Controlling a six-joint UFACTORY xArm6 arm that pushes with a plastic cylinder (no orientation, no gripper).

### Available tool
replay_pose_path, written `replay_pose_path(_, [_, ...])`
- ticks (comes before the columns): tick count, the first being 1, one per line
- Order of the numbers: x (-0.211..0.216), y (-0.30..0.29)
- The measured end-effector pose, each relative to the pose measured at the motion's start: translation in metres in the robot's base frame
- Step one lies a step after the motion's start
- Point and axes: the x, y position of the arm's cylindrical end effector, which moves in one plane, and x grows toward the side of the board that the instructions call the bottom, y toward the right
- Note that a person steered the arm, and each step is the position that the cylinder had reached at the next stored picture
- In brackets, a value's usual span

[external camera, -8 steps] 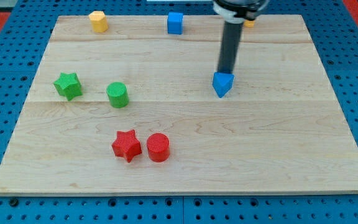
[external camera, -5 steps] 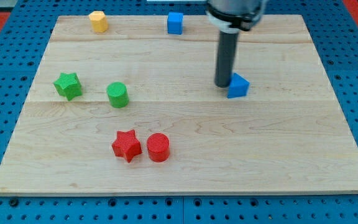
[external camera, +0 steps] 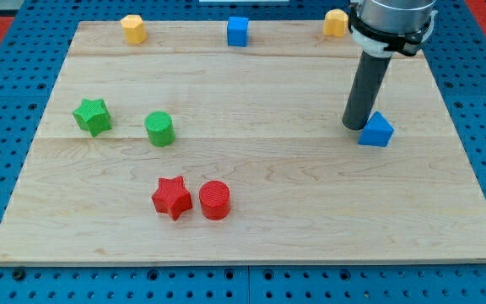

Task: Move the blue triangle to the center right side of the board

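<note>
The blue triangle (external camera: 377, 130) lies on the wooden board (external camera: 243, 169) toward the view's right, about mid-height. My tip (external camera: 356, 126) stands on the board touching the triangle's left side. The dark rod rises from there to the arm at the view's top right.
A blue cube (external camera: 238, 31) and two yellow blocks (external camera: 132, 29) (external camera: 336, 23) sit along the board's top edge. A green star (external camera: 92, 116) and a green cylinder (external camera: 159, 128) are at the left. A red star (external camera: 172, 198) and a red cylinder (external camera: 214, 200) sit at lower centre.
My tip has moved to the right and pushed the blue triangle rightward across the board. The yellow block at the top right has come into sight from behind the arm.
</note>
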Motion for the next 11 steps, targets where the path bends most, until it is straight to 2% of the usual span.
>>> replay_pose_path(1, [0.000, 0.000])
replay_pose_path(2, [0.002, -0.030])
replay_pose_path(4, [0.051, -0.124])
replay_pose_path(5, [0.054, -0.142])
replay_pose_path(6, [0.042, -0.149])
replay_pose_path(7, [0.004, -0.175])
replay_pose_path(8, [-0.018, -0.231])
replay_pose_path(10, [-0.027, -0.369])
replay_pose_path(11, [-0.005, -0.323])
